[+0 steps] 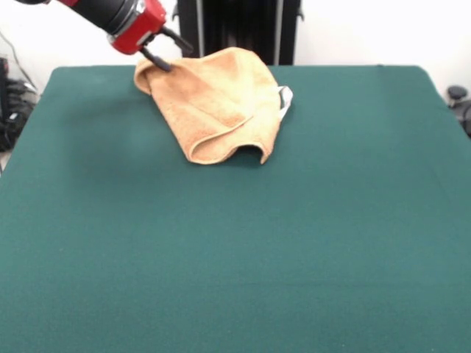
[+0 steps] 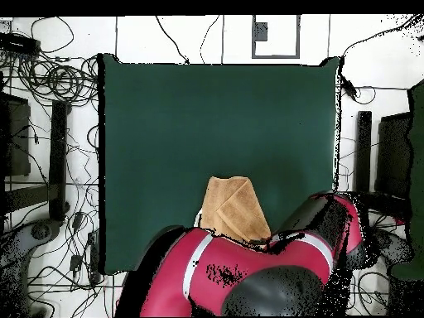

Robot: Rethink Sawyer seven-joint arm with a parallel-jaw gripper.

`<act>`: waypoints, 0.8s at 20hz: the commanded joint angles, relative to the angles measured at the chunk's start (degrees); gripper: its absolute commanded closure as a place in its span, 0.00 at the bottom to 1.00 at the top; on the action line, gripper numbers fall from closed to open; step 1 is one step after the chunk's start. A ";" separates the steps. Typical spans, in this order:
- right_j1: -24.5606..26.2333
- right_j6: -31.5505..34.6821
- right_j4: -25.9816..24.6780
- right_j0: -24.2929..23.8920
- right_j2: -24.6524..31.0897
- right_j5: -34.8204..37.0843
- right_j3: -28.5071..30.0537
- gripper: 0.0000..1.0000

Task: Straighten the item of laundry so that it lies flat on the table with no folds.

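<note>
The item of laundry (image 1: 221,103) is a golden-tan towel lying crumpled and folded over itself near the far edge of the green table (image 1: 221,257). A white tag (image 1: 285,97) sticks out at its right side. My gripper (image 1: 180,59) hangs at the towel's upper-left corner. It is open, with its black fingers (image 1: 156,59) spread apart; the lower one touches the towel's edge. From overhead, the towel (image 2: 236,207) lies close to the near table (image 2: 215,116) edge, and the red arm (image 2: 248,273) covers its lower part and hides the gripper.
Cables and dark equipment (image 2: 58,149) lie on the floor around the table. A black stand (image 1: 235,29) rises behind the table's far edge.
</note>
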 commanded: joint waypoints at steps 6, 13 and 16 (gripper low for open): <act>3.16 2.60 -2.54 -0.26 11.91 -9.78 -0.35 0.00; 3.30 -12.62 4.29 -1.88 6.77 13.98 -2.13 0.00; 1.63 -19.64 7.29 -3.10 6.47 22.46 -0.80 0.00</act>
